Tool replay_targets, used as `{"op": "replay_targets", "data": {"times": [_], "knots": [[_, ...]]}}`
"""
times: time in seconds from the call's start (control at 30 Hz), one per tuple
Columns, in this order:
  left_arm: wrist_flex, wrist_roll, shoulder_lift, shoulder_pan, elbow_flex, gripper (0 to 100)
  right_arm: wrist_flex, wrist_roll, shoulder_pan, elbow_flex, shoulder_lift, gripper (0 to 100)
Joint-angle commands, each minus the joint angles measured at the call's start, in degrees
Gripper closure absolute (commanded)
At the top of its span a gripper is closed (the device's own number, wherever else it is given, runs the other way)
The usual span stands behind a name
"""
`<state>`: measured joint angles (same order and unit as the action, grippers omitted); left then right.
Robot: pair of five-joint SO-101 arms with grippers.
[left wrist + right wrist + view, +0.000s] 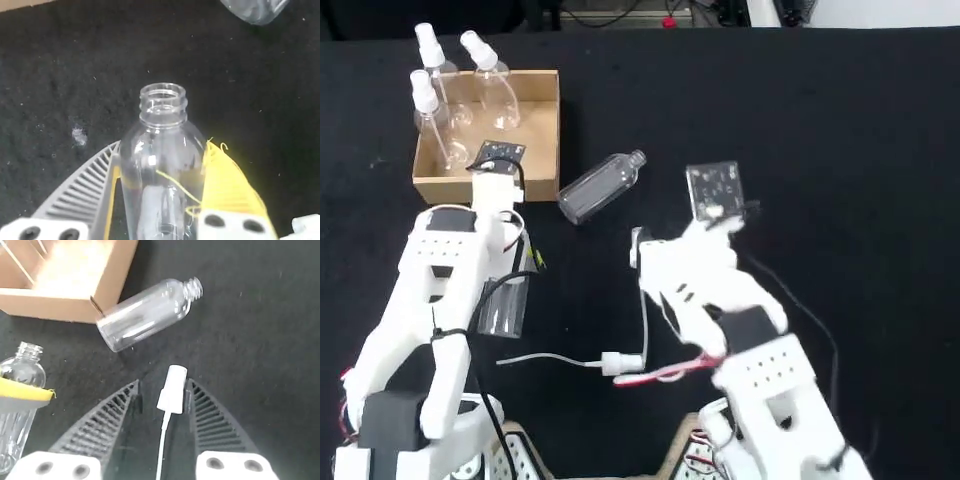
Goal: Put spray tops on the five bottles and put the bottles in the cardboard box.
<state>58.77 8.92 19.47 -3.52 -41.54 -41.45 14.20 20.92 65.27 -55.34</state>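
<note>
My left gripper (164, 146) is shut on a clear, uncapped bottle (161, 145), held just above the black table in front of the cardboard box (546, 130); from above, this bottle (505, 308) sits beside the left arm. My right gripper (164, 390) is part open above a white spray top (172, 389) whose thin tube trails back toward the wrist. From above, the right gripper (640, 250) is right of the held bottle. A second uncapped bottle (603, 187) (147, 315) lies on its side next to the box. Three bottles with spray tops (470, 95) stand in the box.
From above, the spray top (620, 363) under my right gripper lies on the table between the two arm bases, its long tube pointing left. The box wall (110, 285) is close to the lying bottle. The black table to the right of the right arm is open.
</note>
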Motion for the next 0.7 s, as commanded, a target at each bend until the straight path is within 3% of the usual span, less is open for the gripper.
{"op": "replay_targets", "data": {"times": [0.0,0.17,0.43,0.67], "knots": [[-1.5,-0.5,2.3,0.7,0.0,85,2.5,4.3,0.9,-6.8,10.2,85.4],[-1.5,-2.5,2.3,0.7,-0.2,85,7.6,10.1,0.7,-9.7,22.3,85.4],[-1.4,-2.5,2.3,0.7,-0.2,85,14.2,9.9,0.5,-10.0,31.1,85.4],[-1.2,-2.6,2.3,0.7,-0.2,85,11.2,9.8,0.6,-14.3,35.5,85.2]]}}
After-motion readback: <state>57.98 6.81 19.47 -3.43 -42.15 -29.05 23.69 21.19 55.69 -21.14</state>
